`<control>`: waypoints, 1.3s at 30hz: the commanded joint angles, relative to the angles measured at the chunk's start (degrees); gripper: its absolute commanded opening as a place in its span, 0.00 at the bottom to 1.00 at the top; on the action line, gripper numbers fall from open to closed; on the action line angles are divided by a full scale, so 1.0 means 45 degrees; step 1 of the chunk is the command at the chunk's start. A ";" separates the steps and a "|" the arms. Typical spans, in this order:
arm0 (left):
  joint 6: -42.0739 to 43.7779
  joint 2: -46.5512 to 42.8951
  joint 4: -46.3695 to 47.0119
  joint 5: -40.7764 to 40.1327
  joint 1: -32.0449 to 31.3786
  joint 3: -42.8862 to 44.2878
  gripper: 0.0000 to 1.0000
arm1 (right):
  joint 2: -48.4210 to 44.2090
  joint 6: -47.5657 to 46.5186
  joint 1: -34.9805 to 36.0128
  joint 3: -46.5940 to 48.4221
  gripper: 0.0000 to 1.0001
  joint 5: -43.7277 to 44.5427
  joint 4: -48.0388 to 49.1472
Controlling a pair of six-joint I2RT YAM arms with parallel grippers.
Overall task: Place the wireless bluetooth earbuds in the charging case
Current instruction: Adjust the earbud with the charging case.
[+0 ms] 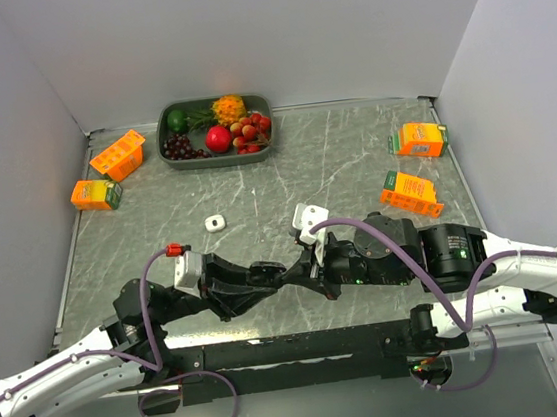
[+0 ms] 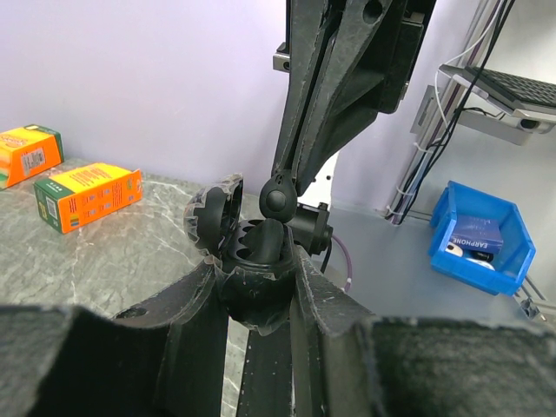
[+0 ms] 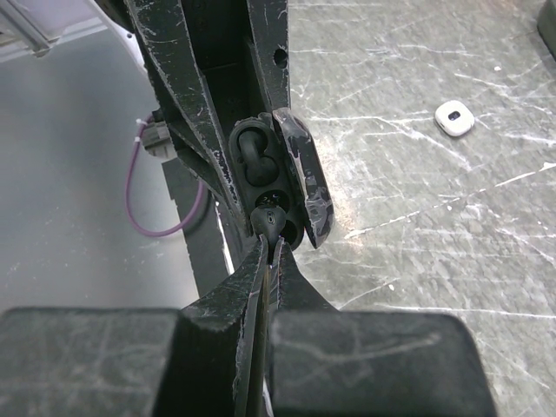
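My left gripper [image 1: 264,273] is shut on the black charging case [image 2: 252,261], held above the table with its lid [image 2: 213,217] hinged open to the back. My right gripper [image 1: 303,262] is shut on a glossy black earbud [image 3: 271,221] and holds it at the mouth of the case [image 3: 261,174], against one of its wells. In the left wrist view the earbud [image 2: 278,198] hangs from the right fingers just above the case's rim. A small white square thing lies on the table behind the arms; it also shows in the right wrist view [image 3: 454,117].
A green tray [image 1: 171,150] of fruit stands at the back. Orange cartons lie at the left [image 1: 118,155] [image 1: 96,194] and at the right [image 1: 421,139] [image 1: 410,193]. A blue bin [image 2: 482,239] sits off the table.
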 commanded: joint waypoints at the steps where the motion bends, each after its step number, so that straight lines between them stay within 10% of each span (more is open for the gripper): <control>1: -0.0201 0.0115 0.0778 -0.0043 -0.0013 0.0651 0.01 | -0.0238 0.0107 -0.0028 -0.0098 0.00 -0.0082 0.0566; 39: -0.0670 -0.0528 0.2711 0.0386 -0.0032 0.0182 0.01 | -0.0238 -0.1728 0.0303 -0.0430 0.00 -0.0121 0.0000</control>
